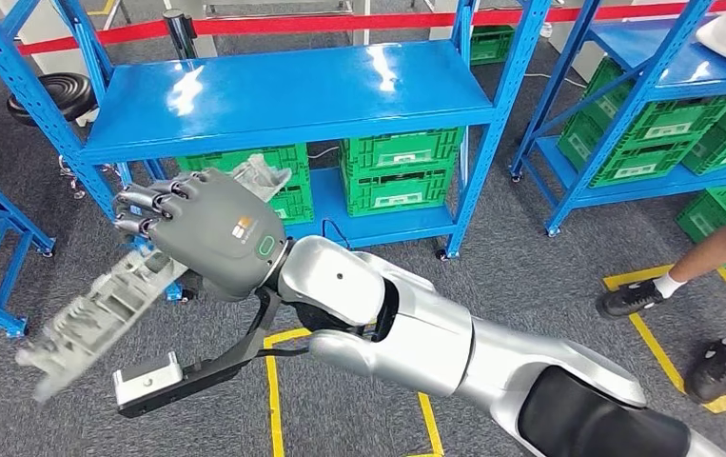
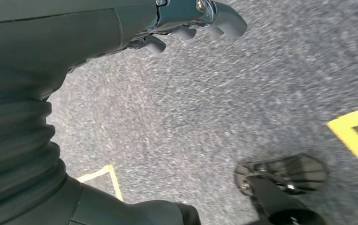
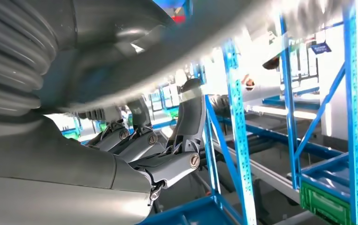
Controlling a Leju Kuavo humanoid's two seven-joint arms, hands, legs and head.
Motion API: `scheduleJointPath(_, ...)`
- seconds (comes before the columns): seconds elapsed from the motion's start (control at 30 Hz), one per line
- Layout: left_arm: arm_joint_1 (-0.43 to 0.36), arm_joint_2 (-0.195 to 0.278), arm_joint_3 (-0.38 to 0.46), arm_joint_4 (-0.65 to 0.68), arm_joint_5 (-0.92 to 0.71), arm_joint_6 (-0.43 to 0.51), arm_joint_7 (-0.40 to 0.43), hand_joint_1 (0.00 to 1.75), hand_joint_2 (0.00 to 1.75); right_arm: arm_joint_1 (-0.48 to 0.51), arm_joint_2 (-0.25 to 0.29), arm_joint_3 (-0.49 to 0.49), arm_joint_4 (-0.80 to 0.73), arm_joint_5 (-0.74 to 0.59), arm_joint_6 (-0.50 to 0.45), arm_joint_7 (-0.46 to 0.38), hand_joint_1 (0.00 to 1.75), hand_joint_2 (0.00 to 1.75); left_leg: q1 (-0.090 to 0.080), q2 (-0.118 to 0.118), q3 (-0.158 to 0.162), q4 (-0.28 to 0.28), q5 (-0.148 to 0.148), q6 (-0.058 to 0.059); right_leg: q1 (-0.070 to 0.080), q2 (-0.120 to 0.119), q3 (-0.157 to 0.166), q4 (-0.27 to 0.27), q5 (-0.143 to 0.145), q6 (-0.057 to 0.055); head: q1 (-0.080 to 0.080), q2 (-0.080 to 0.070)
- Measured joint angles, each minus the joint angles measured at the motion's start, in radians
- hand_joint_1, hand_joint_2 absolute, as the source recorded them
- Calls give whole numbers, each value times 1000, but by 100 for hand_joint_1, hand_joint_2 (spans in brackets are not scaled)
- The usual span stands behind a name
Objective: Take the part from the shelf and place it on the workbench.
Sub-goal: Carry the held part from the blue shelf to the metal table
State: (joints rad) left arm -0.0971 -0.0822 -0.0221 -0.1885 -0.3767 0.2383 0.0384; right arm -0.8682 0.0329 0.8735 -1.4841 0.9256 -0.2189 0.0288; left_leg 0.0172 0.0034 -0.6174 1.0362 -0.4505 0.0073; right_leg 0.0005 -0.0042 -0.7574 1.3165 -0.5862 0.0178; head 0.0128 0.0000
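right hand is clamped round the part at lower left of the frame, looks like a long stiff light plastic moulding, so I'd grip mid-body since it'll lever.

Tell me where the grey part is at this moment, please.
In the head view the grey part is at the lower left, held by the right hand above the carpet, in front of the blue shelf.

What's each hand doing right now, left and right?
Left hand: hangs over the floor, fingers curled in, holding nothing.
Right hand: grips the grey part.
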Motion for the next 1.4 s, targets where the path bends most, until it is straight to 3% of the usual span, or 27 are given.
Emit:
scheduleJointPath(0.03,0,0,0,0,-2,-1,3,0,175,5,-1,0,0,2,0,0,175,175,-1,0,-17,1,13,-1,0,1,17,11,16,-3,0,0)
scheduleJointPath(0.1,-1,0,0,0,-7,-4,7,0,175,11,-3,0,-2,4,0,1,175,175,-2,1,-45,2,36,-4,3,1,102,-67,62,-14,0,0)
scheduleJointPath(0.17,-3,-1,0,-1,-9,-7,9,0,175,12,-5,-1,-8,6,0,1,175,175,-4,0,-62,3,57,-13,11,1,215,-214,53,-27,-1,0)
scheduleJointPath(0.2,-3,-2,0,-1,-9,-8,9,0,175,12,-5,-1,-12,7,0,0,175,175,-3,1,-65,1,67,-18,14,2,250,-268,40,-32,0,0)
scheduleJointPath(0.23,-3,-3,-1,-1,-9,-9,8,0,175,12,-5,-1,-14,7,0,0,175,175,-2,1,-66,-2,78,-25,18,2,265,-297,31,-35,1,0)
scheduleJointPath(0.3,-2,-2,-1,0,-10,-11,4,0,175,13,-7,-1,-16,7,1,-1,175,175,0,2,-70,-11,92,-39,18,1,252,-308,51,-44,4,0)
scheduleJointPath(0.33,-1,-1,-1,0,-11,-12,4,0,175,13,-8,-2,-16,7,1,-1,175,175,1,1,-77,-4,77,-44,15,0,241,-311,65,-51,4,0)
scheduleJointPath(0.4,0,0,-2,1,-14,-13,5,0,175,11,-9,-2,-16,6,2,0,175,175,2,-2,-101,67,-13,-54,9,-2,213,-316,96,-61,2,0)
scheduleJointPath(0.47,-1,0,-2,1,-18,-13,6,0,175,11,-10,-2,-16,6,3,1,175,175,3,-2,-121,193,-105,-63,9,-2,178,-315,125,-64,0,0)
scheduleJointPath(0.5,-3,0,-2,1,-19,-13,7,0,175,11,-10,-2,-16,5,4,1,175,175,3,-2,-122,246,-116,-65,9,-3,160,-313,139,-63,0,0)
scheduleJointPath(0.57,-4,0,-2,1,-20,-13,8,0,175,13,-10,-2,-15,5,5,2,175,175,2,-2,-88,272,-73,-66,9,-4,121,-310,167,-61,0,0)
scheduleJointPath(0.6,-5,1,-2,1,-20,-13,8,0,175,14,-10,-2,-14,5,6,2,175,175,2,-2,-44,235,-49,-64,9,-4,104,-308,181,-59,0,0)
scheduleJointPath(0.63,-7,1,-2,0,-20,-13,8,0,175,14,-10,-2,-14,5,6,2,175,175,1,-2,17,167,-47,-60,10,-3,90,-305,193,-55,0,0)
scheduleJointPath(0.7,-10,1,-2,-2,-20,-13,6,0,175,14,-10,-3,-14,5,5,2,175,175,-3,-3,125,19,-87,-48,12,-4,74,-302,213,-46,1,0)
scheduleJointPath(0.73,-12,1,-2,-3,-20,-13,3,0,175,13,-10,-3,-15,5,5,2,175,175,-7,-4,150,-25,-107,-40,12,-6,71,-304,222,-40,0,0)
scheduleJointPath(0.8,-11,0,-2,-3,-15,-13,-14,0,175,14,-10,-3,-14,5,5,1,175,175,-8,-2,143,-44,-103,-20,10,-7,68,-310,239,-27,-2,0)
scheduleJointPath(0.83,-9,0,-2,-2,-12,-13,-23,0,175,14,-10,-3,-13,5,6,1,175,175,-7,-1,136,-45,-95,-11,8,-6,62,-304,231,-20,-3,0)
scheduleJointPath(0.9,-6,1,-2,-2,-6,-11,-35,0,175,14,-11,-4,-12,6,6,-1,175,175,-3,3,121,-48,-72,2,4,-2,36,-239,163,-8,-1,0)
scheduleJointPath(0.97,-4,1,-2,-2,-3,-10,-38,0,175,14,-10,-4,-12,7,8,-2,175,175,-3,3,99,-45,-53,5,-1,0,-6,-104,69,3,2,0)
scheduleJointPath(1.0,-2,1,-2,-1,-2,-10,-39,0,175,14,-10,-3,-11,8,9,-3,175,175,-3,3,86,-43,-45,4,-4,0,-20,-45,46,7,2,0)
scheduleJointPath(1.03,1,1,-2,-1,-1,-11,-39,0,175,14,-10,-3,-10,9,10,-2,175,175,-2,3,74,-39,-38,1,-6,0,-19,-15,42,10,2,0)
scheduleJointPath(1.07,3,1,-2,-1,0,-11,-40,0,175,14,-10,-3,-8,13,11,-2,175,175,-1,3,65,-35,-33,-2,-9,0,3,-25,55,11,2,0)
scheduleJointPath(1.17,5,2,-2,-1,0,-14,-43,0,175,14,-10,-3,-6,35,11,0,175,175,3,3,45,-22,-26,-15,-10,1,146,-219,96,7,1,0)
scheduleJointPath(1.2,5,2,-2,-1,0,-15,-43,0,175,14,-11,-3,-5,40,10,1,175,175,3,3,41,-19,-24,-21,-8,3,176,-267,99,1,2,0)
scheduleJointPath(1.23,4,2,-2,-1,-1,-16,-44,0,175,15,-11,-3,-4,45,8,1,175,175,3,2,37,-17,-22,-27,-6,4,187,-289,96,-6,2,0)
scheduleJointPath(1.33,4,5,-2,0,-8,-19,-44,0,175,17,-17,-5,-2,69,-10,6,175,175,5,-2,27,-13,-21,-48,-6,2,180,-297,103,-29,3,0)
scheduleJointPath(1.4,4,8,-2,0,-13,-22,-43,0,175,20,-22,-9,-1,86,-31,9,175,175,7,-3,-1,45,-61,-57,-8,-7,177,-302,110,-44,1,0)
